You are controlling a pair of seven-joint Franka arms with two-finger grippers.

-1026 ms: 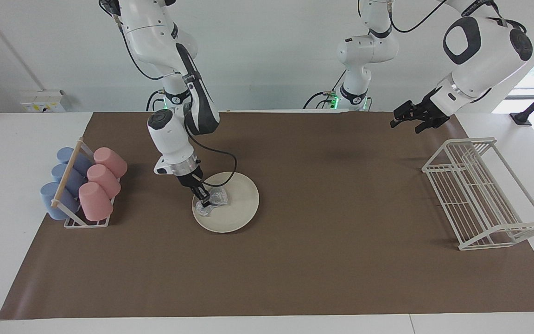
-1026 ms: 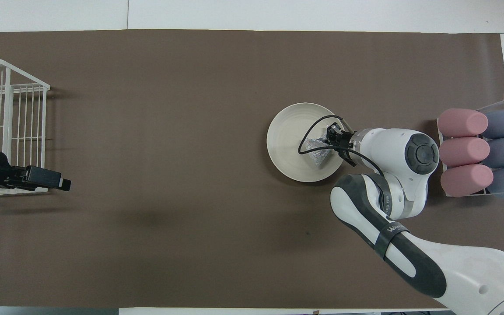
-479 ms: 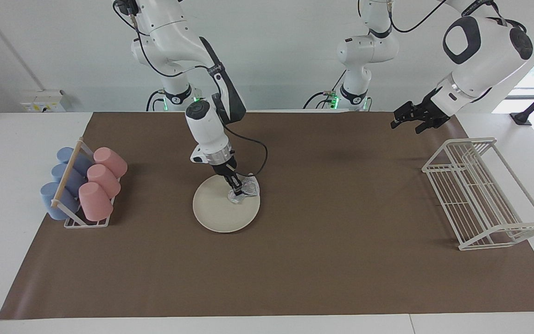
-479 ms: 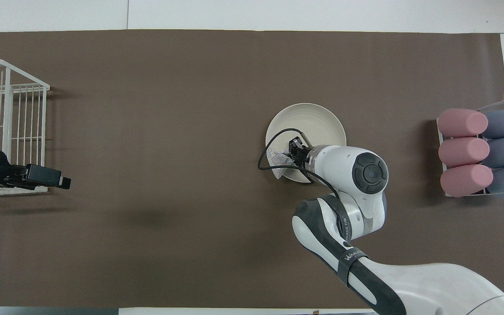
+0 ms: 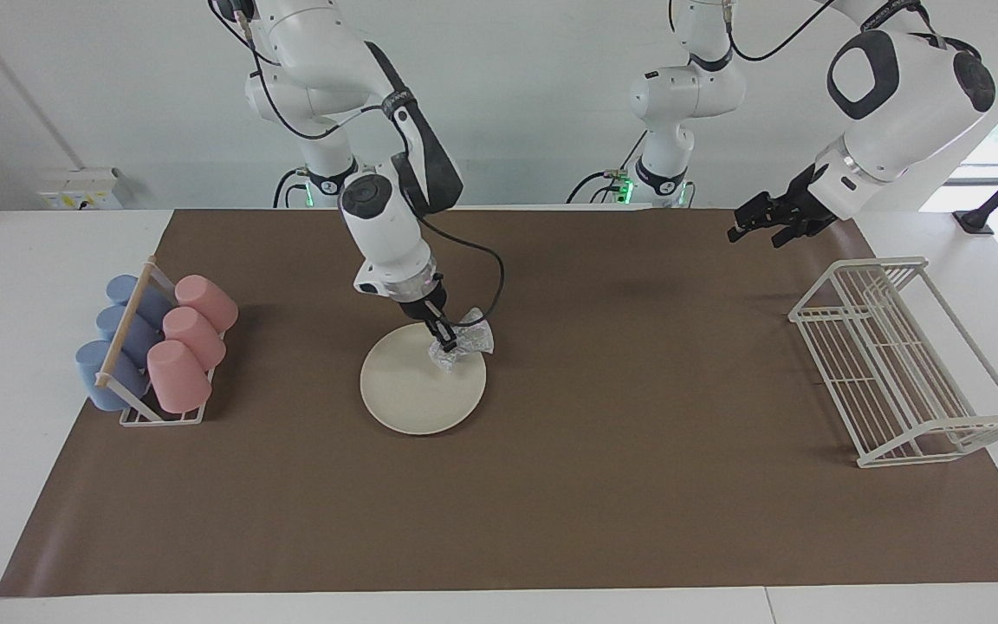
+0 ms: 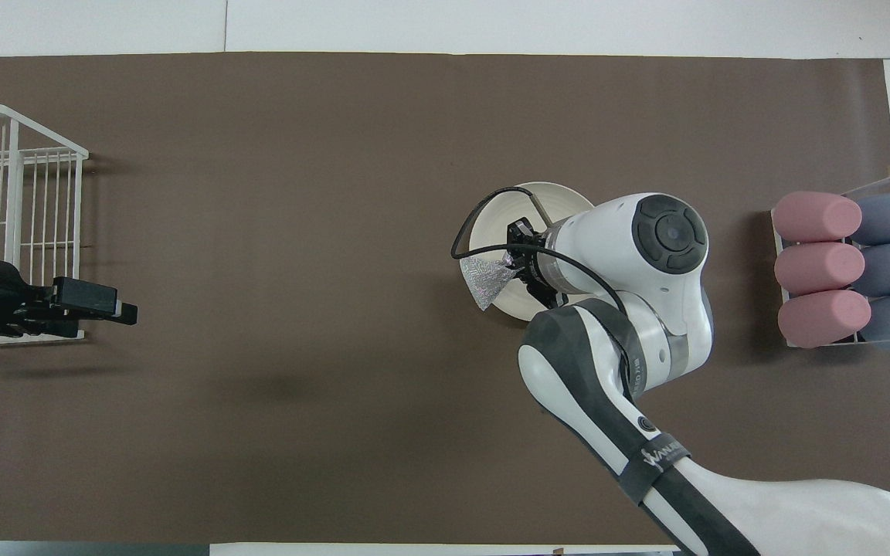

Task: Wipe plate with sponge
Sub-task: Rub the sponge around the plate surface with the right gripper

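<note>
The cream-white plate [image 5: 417, 390] lies flat on the brown mat, toward the right arm's end of the table. My right gripper [image 5: 444, 339] is over the plate's rim on the side toward the left arm's end. It is shut on the silvery mesh sponge [image 5: 467, 343], which hangs out past that rim. I cannot tell whether the sponge touches the plate. In the overhead view the right gripper [image 6: 520, 266] and its wrist cover much of the plate [image 6: 491, 225], and the sponge [image 6: 484, 279] sticks out beside it. My left gripper [image 5: 754, 230] waits open in the air by the wire rack; it also shows in the overhead view [image 6: 105, 305].
A white wire rack [image 5: 897, 364] stands at the left arm's end of the table [image 6: 12, 193]. A holder with pink and blue cups [image 5: 152, 347] lies at the right arm's end [image 6: 847, 270]. The brown mat [image 5: 638, 485] covers the table.
The right gripper has swept the sponge across the plate from the cup-holder side to the rim toward the left arm's end. The left gripper has barely moved.
</note>
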